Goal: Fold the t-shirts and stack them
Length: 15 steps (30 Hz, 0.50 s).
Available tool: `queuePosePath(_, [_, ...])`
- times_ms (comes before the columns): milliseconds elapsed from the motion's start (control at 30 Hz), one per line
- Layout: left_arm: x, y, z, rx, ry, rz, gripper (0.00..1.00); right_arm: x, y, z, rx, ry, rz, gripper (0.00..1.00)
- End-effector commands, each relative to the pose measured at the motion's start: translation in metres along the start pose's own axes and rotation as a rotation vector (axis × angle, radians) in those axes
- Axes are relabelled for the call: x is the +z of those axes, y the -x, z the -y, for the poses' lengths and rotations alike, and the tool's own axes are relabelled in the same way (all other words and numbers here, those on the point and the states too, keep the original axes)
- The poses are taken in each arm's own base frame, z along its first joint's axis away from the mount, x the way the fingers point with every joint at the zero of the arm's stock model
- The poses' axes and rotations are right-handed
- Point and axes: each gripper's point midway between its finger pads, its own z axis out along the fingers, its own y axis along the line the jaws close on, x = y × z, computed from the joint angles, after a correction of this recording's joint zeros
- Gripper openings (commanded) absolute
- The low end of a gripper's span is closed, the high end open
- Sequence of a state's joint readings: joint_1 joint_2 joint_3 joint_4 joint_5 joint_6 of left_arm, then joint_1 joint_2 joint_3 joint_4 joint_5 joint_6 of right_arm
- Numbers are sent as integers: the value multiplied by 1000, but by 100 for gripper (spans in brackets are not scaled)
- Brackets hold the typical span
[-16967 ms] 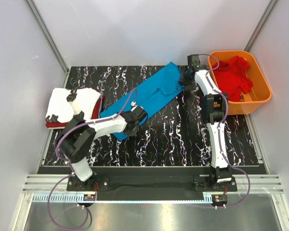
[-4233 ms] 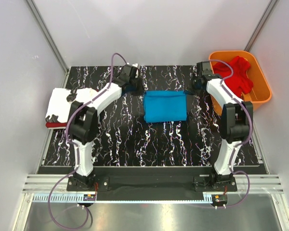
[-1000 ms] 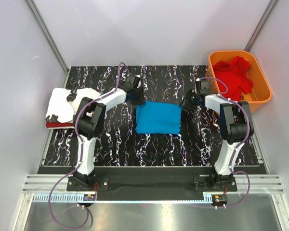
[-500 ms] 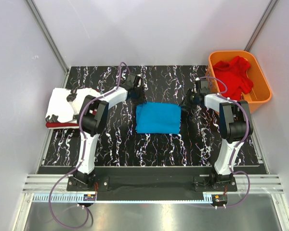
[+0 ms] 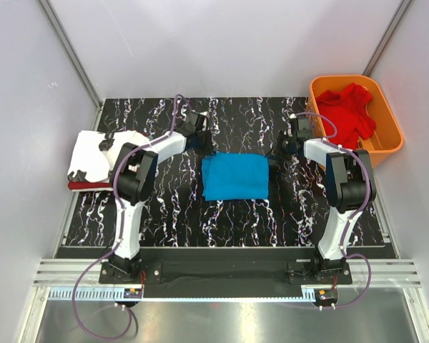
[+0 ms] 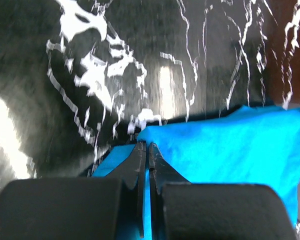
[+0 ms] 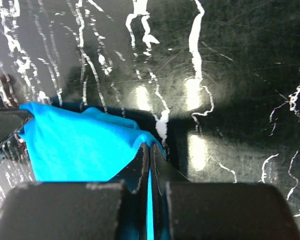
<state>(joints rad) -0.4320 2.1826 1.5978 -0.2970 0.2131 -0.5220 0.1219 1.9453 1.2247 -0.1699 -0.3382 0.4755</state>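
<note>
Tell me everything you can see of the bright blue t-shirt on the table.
The bright blue cloth t-shirt is plain and folded into a flat, nearly square packet. It lies mid-table on the black white-veined tabletop. The left gripper's fingers and the right gripper's fingers are shut on its two far corners.

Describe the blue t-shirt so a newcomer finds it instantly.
Start at the black marbled table and look to its middle. There lies the blue t-shirt, folded into a rectangle. It is the only blue cloth: the stack at the left edge is white and red, the orange basket holds red cloth.
</note>
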Motion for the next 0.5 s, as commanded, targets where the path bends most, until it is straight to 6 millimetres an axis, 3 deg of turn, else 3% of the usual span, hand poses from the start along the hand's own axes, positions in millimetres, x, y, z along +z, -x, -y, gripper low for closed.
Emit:
queuePosePath(0, [-50, 39, 33, 40, -94, 139, 0, -26, 18, -34, -32, 85, 61, 0])
queuePosePath(200, [-92, 41, 43, 47, -116, 193, 0, -50, 21, -55, -62, 130, 92, 0])
queuePosePath(300, [-106, 35, 39, 37, -94, 205, 0, -62, 23, -68, -79, 159, 110, 0])
queuePosePath(467, [-121, 20, 24, -1, -41, 207, 0, -64, 25, -81, -109, 185, 107, 0])
